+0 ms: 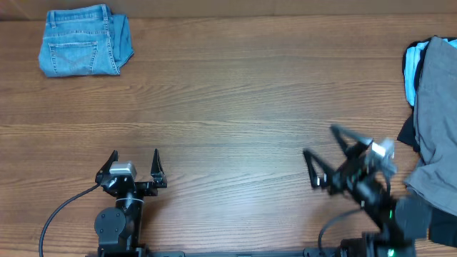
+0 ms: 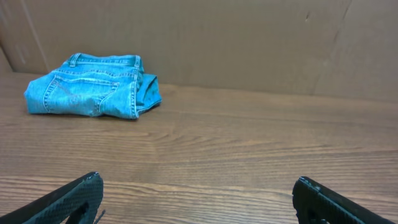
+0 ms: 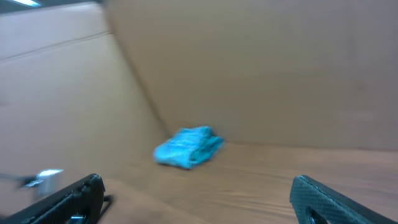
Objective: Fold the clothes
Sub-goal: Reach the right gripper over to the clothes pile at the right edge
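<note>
The grey garment [image 1: 441, 121] lies bunched at the table's right edge, over black and light-blue cloth, partly cut off by the frame. My right gripper [image 1: 320, 155] is open and empty, raised and tilted, pointing left, to the left of the grey garment. My left gripper [image 1: 136, 158] is open and empty near the front edge at the left. The wrist views show open fingers over bare wood in the left wrist view [image 2: 198, 193] and the right wrist view [image 3: 198, 193]; the grey garment is out of both.
Folded blue denim jeans [image 1: 84, 40] lie at the far left corner, also in the left wrist view [image 2: 93, 86] and blurred in the right wrist view [image 3: 188, 147]. Black cloth [image 1: 408, 133] and light-blue cloth [image 1: 413, 66] lie under the grey garment. Cardboard walls stand behind the table.
</note>
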`<state>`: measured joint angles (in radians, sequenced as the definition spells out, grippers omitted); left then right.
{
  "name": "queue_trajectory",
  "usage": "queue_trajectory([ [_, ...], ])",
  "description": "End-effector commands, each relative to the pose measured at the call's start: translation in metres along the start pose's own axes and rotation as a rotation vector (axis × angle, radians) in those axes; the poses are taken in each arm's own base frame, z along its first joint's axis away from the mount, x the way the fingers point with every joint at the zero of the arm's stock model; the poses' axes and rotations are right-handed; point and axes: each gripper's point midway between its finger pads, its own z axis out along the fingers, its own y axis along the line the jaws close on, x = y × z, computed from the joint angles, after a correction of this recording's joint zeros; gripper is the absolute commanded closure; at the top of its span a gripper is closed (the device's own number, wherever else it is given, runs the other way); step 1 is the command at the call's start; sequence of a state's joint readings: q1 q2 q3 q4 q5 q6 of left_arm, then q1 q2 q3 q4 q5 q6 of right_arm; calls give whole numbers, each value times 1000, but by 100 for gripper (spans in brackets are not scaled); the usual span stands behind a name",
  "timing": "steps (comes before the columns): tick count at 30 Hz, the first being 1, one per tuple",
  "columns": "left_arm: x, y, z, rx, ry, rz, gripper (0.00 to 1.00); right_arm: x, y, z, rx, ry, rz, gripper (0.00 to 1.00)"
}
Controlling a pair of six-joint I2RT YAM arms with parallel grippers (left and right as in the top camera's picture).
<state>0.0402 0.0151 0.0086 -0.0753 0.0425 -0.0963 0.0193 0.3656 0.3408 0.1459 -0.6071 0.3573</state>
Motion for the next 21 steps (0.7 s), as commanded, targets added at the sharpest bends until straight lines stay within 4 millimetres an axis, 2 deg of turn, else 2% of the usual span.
queue_trajectory([
  [1, -1, -2, 0, 12, -7, 22, 0, -33, -46, 31, 200, 39, -115, 0],
  [5, -1, -2, 0, 12, -7, 22, 0, -55, -106, 72, 356, 195, -95, 0],
  [7, -1, -2, 0, 12, -7, 22, 0, -64, -154, 84, 496, 281, -35, 0],
  [11, -1, -2, 0, 12, -7, 22, 0, -63, -248, 91, 708, 465, 117, 0],
  [14, -1, -2, 0, 12, -7, 22, 0, -49, -293, 84, 790, 568, 217, 0],
  [16, -1, -2, 0, 12, -7, 22, 0, -43, -314, 75, 816, 626, 203, 0],
  [21, -1, -2, 0, 12, -7, 22, 0, -37, -383, 24, 1130, 683, 104, 0],
])
